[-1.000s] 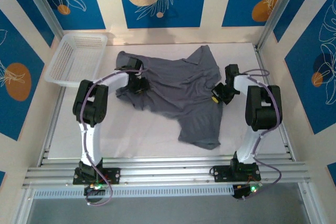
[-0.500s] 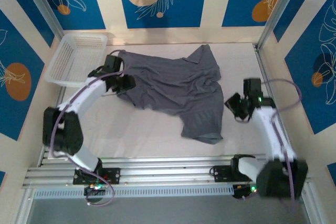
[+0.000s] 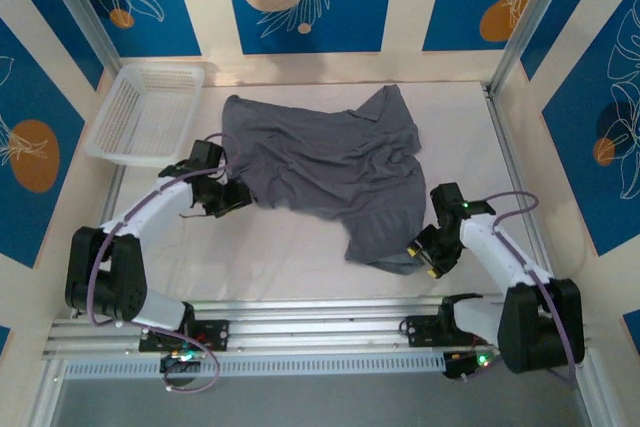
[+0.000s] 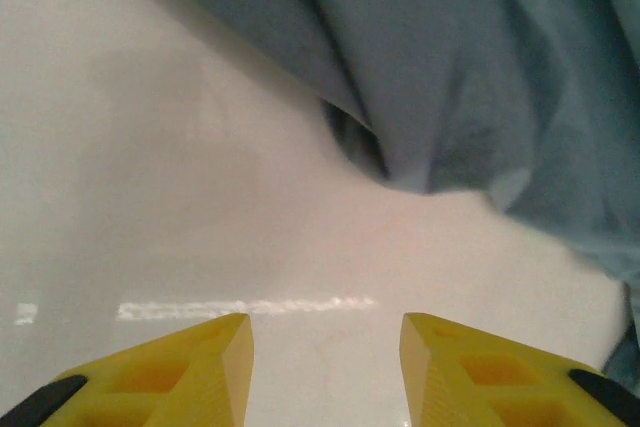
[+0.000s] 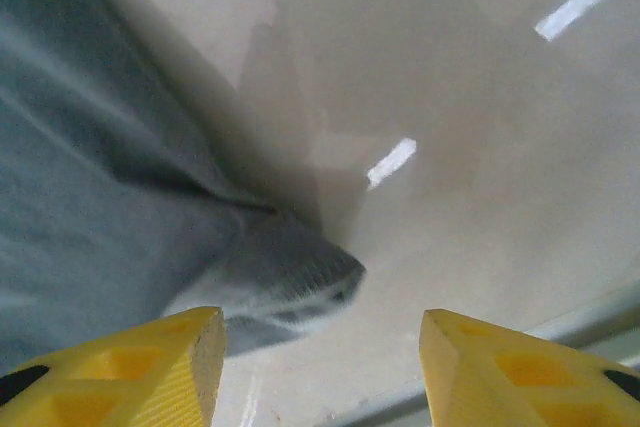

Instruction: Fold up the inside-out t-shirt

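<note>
On the table (image 3: pixel 270 257) the t-shirt (image 3: pixel 320 162) is laid out in one rumpled layer, with a basket (image 3: pixel 140 112) just off its far-left corner. No fold is seen: the body is creased, one sleeve sticks out at the far right, and a narrower part trails toward the near side.

The left gripper (image 3: pixel 235 197) is held at the shirt's near-left edge. In the left wrist view its jaws are parted and empty, over bare table, with the shirt edge just ahead. The right gripper (image 3: pixel 423 257) is set at the shirt's near-right corner. In the right wrist view its jaws are also spread wide, and that corner lies just ahead, ungrasped.

Judgement: the task is at its start. Nothing is gripped. Flattening, all folds and final tidying appear to be left. The two edges probably have to be pinched first.
</note>
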You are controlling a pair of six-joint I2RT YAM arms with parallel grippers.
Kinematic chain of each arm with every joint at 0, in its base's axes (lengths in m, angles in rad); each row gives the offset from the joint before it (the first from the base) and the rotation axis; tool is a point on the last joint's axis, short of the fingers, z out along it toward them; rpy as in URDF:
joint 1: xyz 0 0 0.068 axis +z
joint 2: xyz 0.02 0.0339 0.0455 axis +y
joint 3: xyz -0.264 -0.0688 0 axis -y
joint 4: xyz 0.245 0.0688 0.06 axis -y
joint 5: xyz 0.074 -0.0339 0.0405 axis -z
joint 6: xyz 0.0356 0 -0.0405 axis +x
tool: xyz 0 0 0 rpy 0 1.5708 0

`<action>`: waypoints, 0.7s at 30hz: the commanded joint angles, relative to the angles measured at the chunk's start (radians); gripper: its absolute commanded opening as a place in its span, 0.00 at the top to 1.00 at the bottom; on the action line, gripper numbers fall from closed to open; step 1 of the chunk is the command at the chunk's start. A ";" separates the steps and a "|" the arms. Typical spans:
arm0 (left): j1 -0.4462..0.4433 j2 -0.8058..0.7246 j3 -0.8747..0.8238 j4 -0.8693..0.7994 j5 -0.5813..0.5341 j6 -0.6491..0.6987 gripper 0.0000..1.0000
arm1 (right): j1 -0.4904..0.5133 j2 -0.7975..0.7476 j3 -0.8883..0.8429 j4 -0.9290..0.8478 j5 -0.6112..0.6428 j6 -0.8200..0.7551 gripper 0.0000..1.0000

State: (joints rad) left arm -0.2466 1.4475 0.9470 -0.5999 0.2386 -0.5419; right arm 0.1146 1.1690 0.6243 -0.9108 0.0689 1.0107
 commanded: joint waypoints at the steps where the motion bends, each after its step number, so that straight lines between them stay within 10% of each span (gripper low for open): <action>1: -0.017 0.000 -0.005 -0.036 0.024 -0.002 0.55 | -0.018 0.062 -0.010 0.119 -0.061 0.013 0.60; 8: -0.017 -0.038 0.000 -0.078 -0.097 -0.054 0.50 | -0.074 0.056 0.039 0.152 -0.130 -0.055 1.00; 21: -0.017 0.294 0.228 -0.055 -0.138 -0.126 0.58 | -0.096 0.080 0.500 0.076 -0.173 -0.026 1.00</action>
State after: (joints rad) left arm -0.2604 1.6604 1.1141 -0.6739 0.0849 -0.6533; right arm 0.0071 1.1782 1.0912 -0.8181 -0.0654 0.9539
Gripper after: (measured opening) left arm 0.422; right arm 0.055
